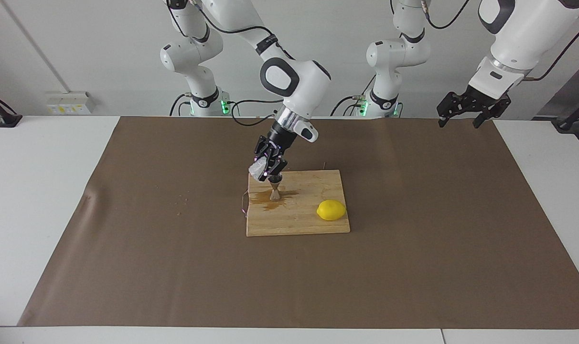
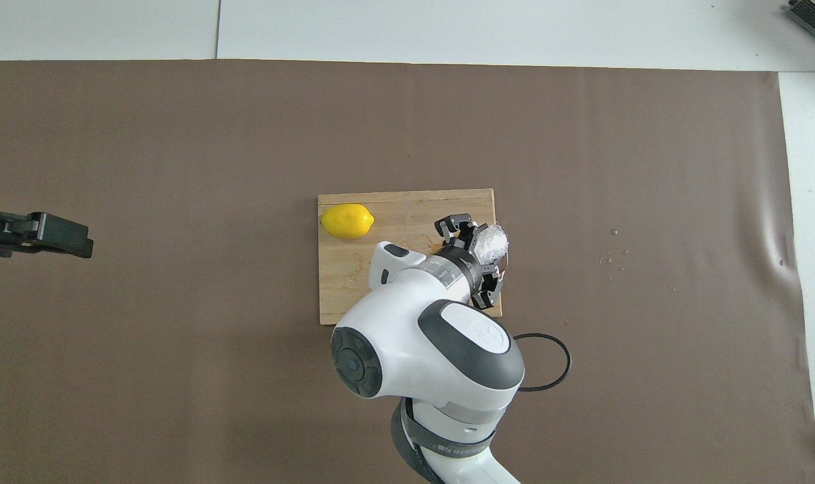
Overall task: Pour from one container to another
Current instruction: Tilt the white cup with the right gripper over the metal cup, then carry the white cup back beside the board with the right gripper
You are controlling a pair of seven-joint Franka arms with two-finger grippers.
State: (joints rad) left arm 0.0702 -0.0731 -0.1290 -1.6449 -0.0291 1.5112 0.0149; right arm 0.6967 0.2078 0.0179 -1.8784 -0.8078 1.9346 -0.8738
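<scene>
My right gripper is shut on the clear crinkly tumbler and holds it tilted just above the steel jigger. The jigger stands upright on the wooden board, near the edge toward the right arm's end. A brown wet patch spreads on the board around the jigger's foot. In the overhead view the tumbler shows in my right gripper, and the arm hides the jigger. My left gripper waits open and empty, raised over the left arm's end of the table.
A yellow lemon lies on the board toward the left arm's end, also in the overhead view. A brown mat covers the table. A few crumbs lie on it toward the right arm's end.
</scene>
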